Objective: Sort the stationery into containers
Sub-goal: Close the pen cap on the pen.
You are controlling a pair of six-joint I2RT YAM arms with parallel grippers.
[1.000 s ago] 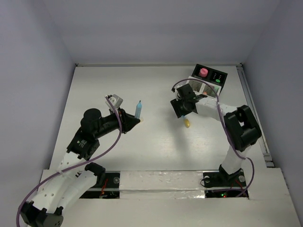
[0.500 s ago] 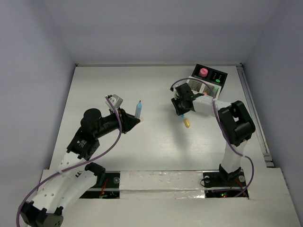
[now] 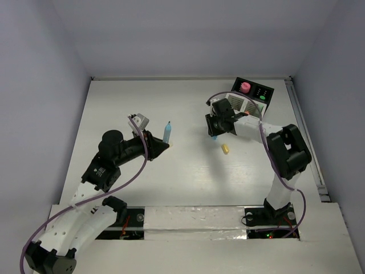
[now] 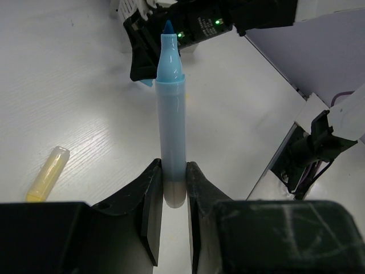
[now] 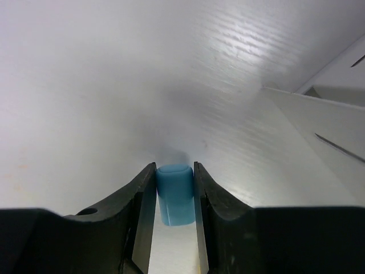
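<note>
My left gripper (image 3: 164, 144) (image 4: 174, 171) is shut on the lower end of a pastel blue pen (image 3: 166, 132) (image 4: 171, 125), which stands upright with its tip bare. To the right, my right gripper (image 3: 214, 133) (image 5: 174, 174) is shut on a small blue cap (image 5: 174, 194) just above the table. A small yellow piece (image 3: 225, 149) (image 4: 48, 174) lies loose on the table below it. The containers stand at the back right: a white slatted box (image 3: 246, 106) joined to a black box (image 3: 263, 91) with a pink-capped bottle (image 3: 244, 87) in it.
Green-capped items (image 3: 262, 97) sit in the black box. The white box's wall (image 5: 319, 120) is close on the right of my right gripper. A rail (image 3: 305, 137) runs along the table's right edge, and walls close in the back and both sides.
My right gripper has shut on the blue cap and drawn slightly back and left, off the yellow piece. The left arm and the pen have not moved.
</note>
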